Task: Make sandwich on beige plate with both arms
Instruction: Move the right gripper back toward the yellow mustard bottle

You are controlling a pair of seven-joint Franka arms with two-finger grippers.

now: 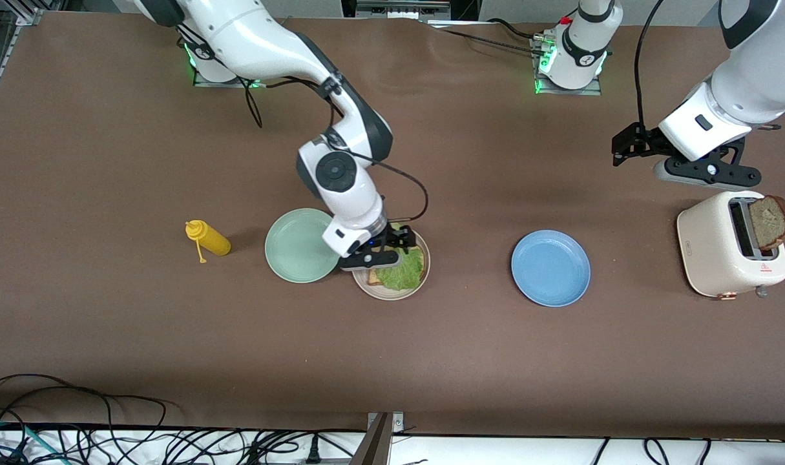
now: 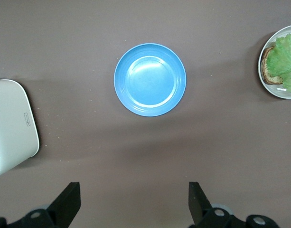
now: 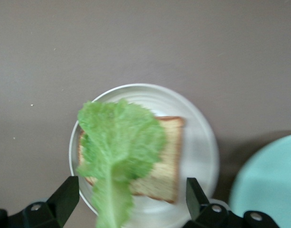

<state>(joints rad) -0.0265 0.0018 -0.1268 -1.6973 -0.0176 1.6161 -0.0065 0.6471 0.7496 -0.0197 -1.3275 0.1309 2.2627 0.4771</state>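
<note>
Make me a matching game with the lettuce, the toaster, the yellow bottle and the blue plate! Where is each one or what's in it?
Things:
1. lettuce leaf
2. toaster
3. yellow bottle
4. blue plate

Descriptions:
A. has nothing on it
B. lies on its side beside the mint green plate
C. has a bread slice sticking out
D. lies on bread on the beige plate

Pairs: 1-D, 2-C, 3-B, 4-A
</note>
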